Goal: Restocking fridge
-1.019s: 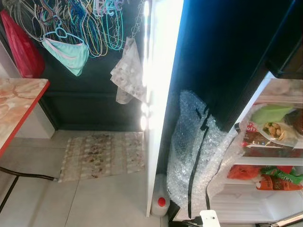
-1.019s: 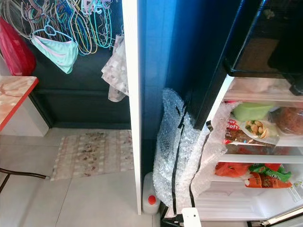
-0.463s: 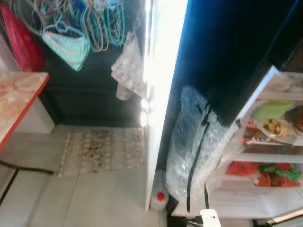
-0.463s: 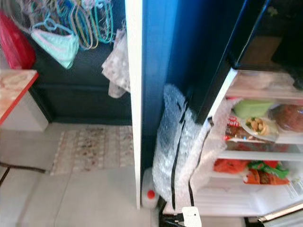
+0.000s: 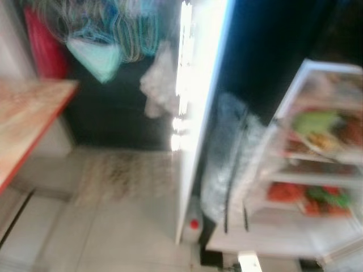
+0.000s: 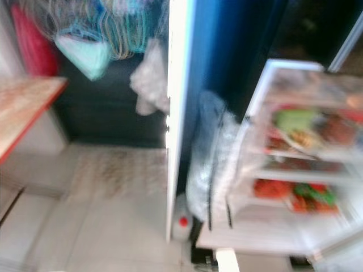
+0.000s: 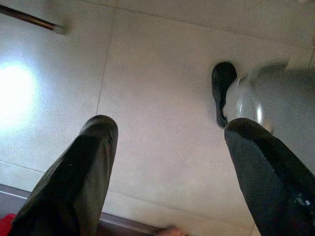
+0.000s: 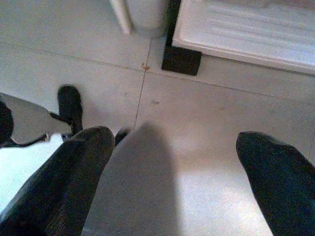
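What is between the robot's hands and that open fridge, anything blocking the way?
Nothing visible blocks it. Both grippers, left and right, hang open and empty over bare tiled floor. The open fridge stands ahead to the right; the bubble wrap roll and a red-capped jug sit beside it, not in front.

Left gripper (image 7: 170, 162): two long, thick black fingers (image 7: 74, 182), matte, rounded tips. Right gripper (image 8: 177, 182): same black pair. Black foot (image 7: 222, 91) under silver-grey leg (image 7: 275, 93).
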